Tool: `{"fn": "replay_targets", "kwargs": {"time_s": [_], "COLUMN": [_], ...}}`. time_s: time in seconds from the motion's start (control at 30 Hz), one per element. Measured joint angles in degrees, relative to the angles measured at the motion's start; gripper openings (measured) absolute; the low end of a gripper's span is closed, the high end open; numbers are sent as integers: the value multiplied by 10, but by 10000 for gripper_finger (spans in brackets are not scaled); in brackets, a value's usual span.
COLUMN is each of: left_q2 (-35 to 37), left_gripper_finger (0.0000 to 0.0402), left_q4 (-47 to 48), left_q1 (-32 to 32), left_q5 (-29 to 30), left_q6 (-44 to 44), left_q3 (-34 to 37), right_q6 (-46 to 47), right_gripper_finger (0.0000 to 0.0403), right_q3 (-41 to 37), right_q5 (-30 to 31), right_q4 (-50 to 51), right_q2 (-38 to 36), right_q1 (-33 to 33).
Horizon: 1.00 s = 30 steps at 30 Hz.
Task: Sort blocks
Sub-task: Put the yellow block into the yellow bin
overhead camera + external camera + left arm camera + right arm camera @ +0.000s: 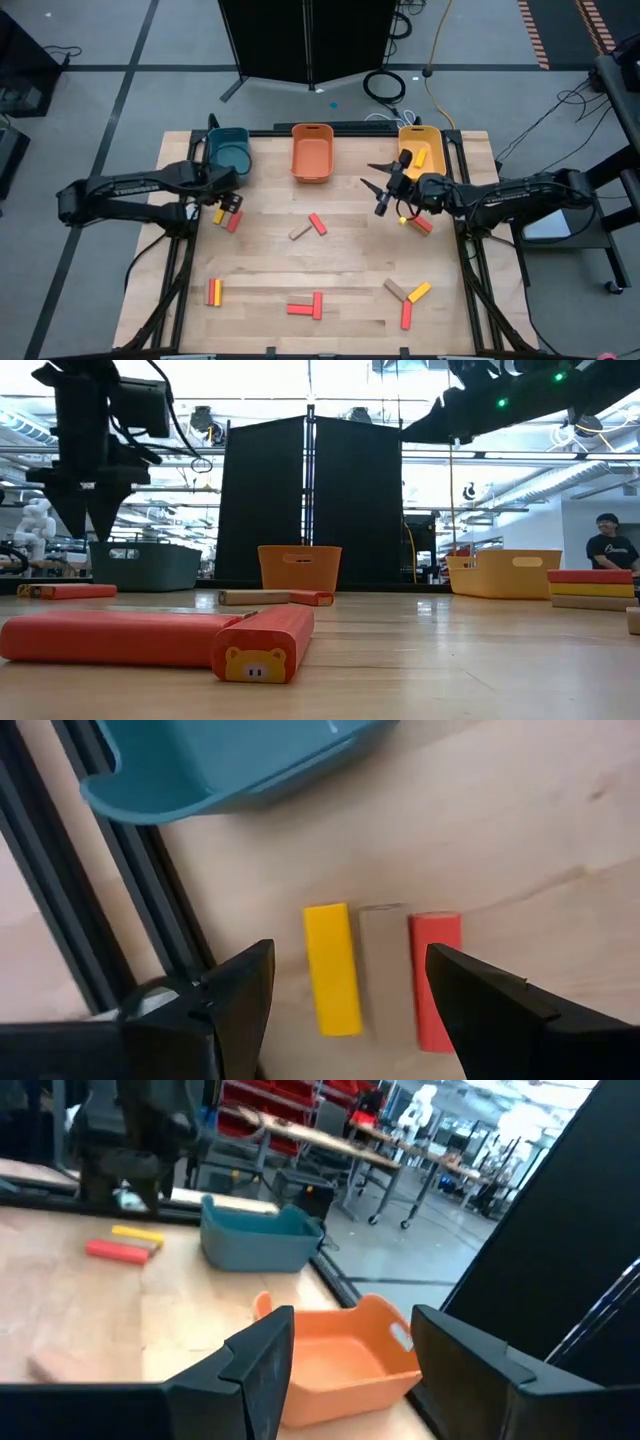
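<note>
Three blocks lie side by side on the table near the teal bin (228, 152): yellow (332, 968), tan (385, 970) and red (435, 982). My left gripper (350, 960) hangs open above them, pointing down, one finger on either side of the row and clear of it. It shows in the high view (230, 204) and in the low view (90, 520) too. My right gripper (372, 176) stands open and level over the table between the orange bin (340, 1345) and the yellow bin (420, 148), with nothing between its fingers (270, 1342).
More blocks lie scattered: a red and tan pair at mid-table (310, 227), a tan, red and yellow row (214, 291), a red T (307, 305), a tan, yellow and red group (406, 296), and a stack below the right arm (420, 224). A yellow block (421, 157) lies in the yellow bin.
</note>
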<state>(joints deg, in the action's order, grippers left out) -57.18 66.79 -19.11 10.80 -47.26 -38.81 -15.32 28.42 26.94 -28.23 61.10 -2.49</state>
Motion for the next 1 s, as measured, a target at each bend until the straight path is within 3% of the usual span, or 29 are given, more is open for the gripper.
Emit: {"fn": "replay_targets", "kwargs": {"time_s": [0.43, 0.6, 0.67, 0.77, 1.0], "left_q2": [-139, -152, -152, -153, -153], "left_gripper_finger": [258, 258, 258, 258, 258], "left_q4": [2, 2, 2, 2, -3], "left_q1": [0, 0, 0, 0, 0], "left_q5": [27, 24, -2, -42, -50], "left_q6": [161, 192, 211, 267, 375], "left_q3": [0, 0, 0, 0, -21], "right_q6": [55, 56, 55, 49, 37], "right_gripper_finger": [199, 199, 199, 199, 199], "right_q3": [0, 0, 0, 0, 0], "right_q5": [-2, -3, -2, 0, 0], "right_q4": [-58, -50, -40, -37, -37], "right_q2": [-3, -3, -3, -3, -3], "right_q1": [11, 15, 15, 12, 4]}}
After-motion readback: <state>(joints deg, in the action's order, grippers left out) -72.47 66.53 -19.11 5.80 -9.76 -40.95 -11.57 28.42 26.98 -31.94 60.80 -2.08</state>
